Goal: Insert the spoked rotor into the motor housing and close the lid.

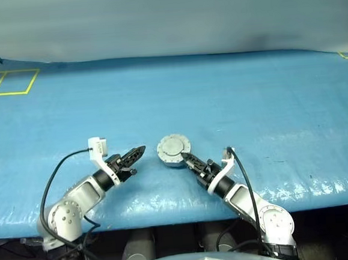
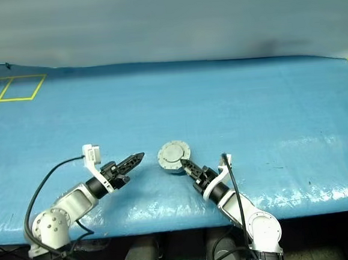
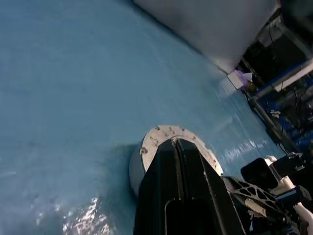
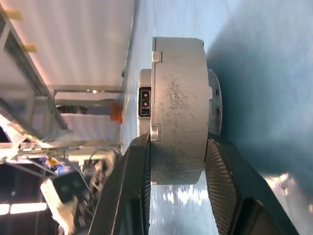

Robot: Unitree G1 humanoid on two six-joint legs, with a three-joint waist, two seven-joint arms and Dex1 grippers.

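Housing: I see the round grey metal motor housing (image 1: pixel 174 150) near the blue surface's (image 1: pixel 251 112) front edge, its plain grey lid (image 2: pixel 173 152) shut on top.
Right gripper (image 1: pixel 186 159): fingers clamped across the housing's wall.
Left gripper (image 1: pixel 136 153): fingers together, just beside the housing, touching nothing.
Advice: I'd hold the clamp steady and press the lid evenly.

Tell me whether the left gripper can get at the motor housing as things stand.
Probably yes. The left gripper sits just beside the motor housing over bare blue table cover, nothing between. The right gripper clamps the housing's opposite edge, so only the near side is free.
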